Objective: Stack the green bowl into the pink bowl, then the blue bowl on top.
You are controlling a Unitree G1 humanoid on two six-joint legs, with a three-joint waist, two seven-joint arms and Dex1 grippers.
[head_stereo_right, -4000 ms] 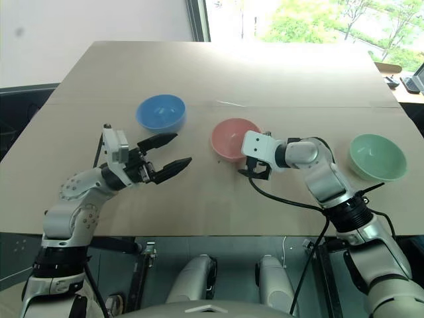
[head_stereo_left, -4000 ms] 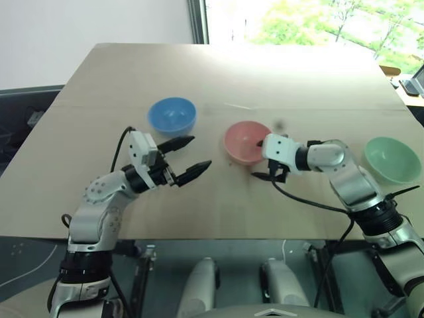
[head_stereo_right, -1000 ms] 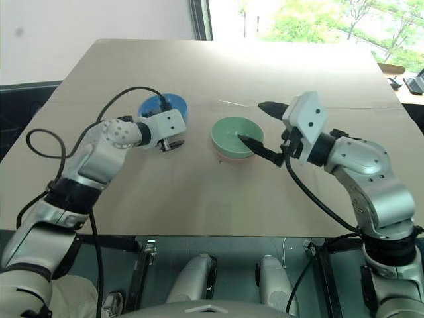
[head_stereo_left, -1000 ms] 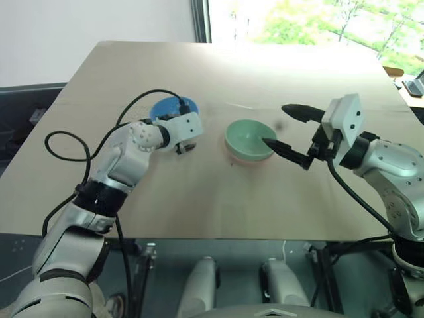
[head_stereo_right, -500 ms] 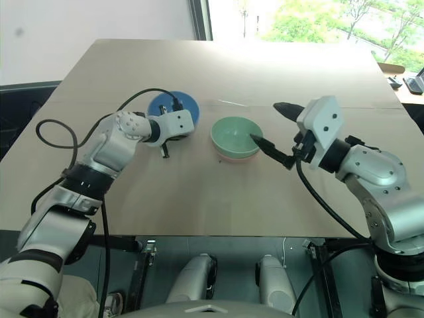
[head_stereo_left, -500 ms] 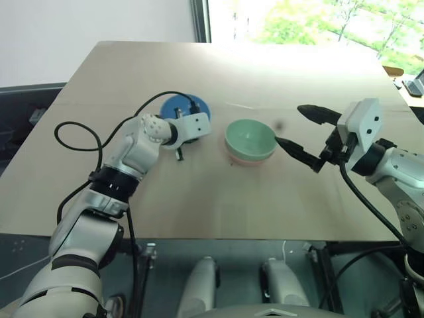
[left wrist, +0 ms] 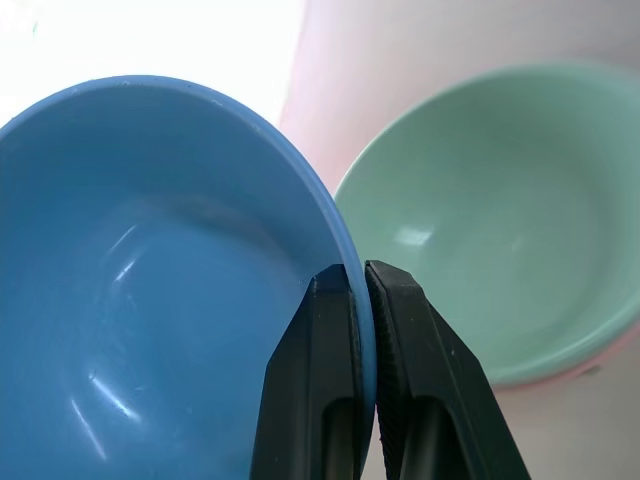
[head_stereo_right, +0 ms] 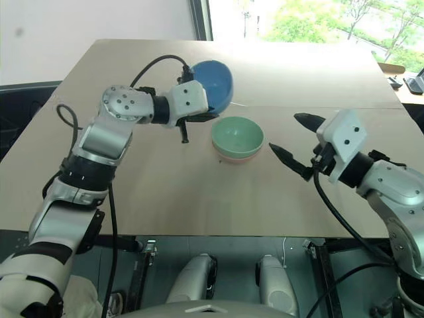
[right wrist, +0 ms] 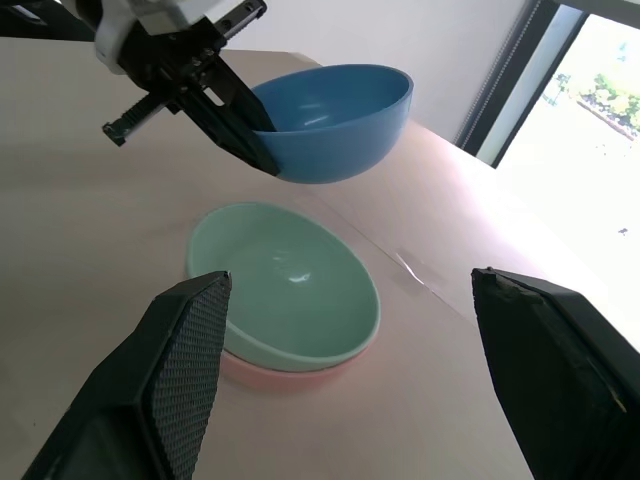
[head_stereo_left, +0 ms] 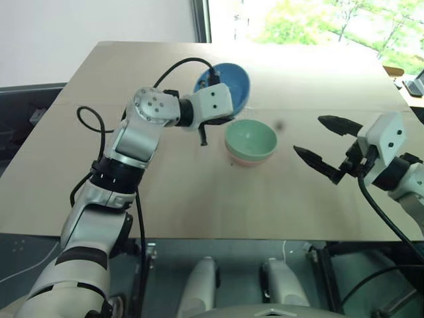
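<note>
- Currently the left gripper [left wrist: 358, 300] has its fingers [left wrist: 320, 400] pinching the rim of the blue bowl [head_stereo_right: 213, 85], holding it up off the table [head_stereo_right: 199, 192], tilted.
- Blue bowl hangs just left and far of the stacked pair, not touching them.
- Green bowl [head_stereo_right: 236, 136] sits nested inside the pink bowl [right wrist: 290, 378], upright, mid-table; pink shows as a thin edge under the green one.
- Right gripper [head_stereo_right: 293, 141] is off to the right of the stack, above the table, well apart from both bowls.
- Right fingers [head_stereo_right: 283, 156] spread wide, holding nothing, tips pointing left toward the stack.
- Black cable [head_stereo_left: 173, 69] loops over the left arm.
</note>
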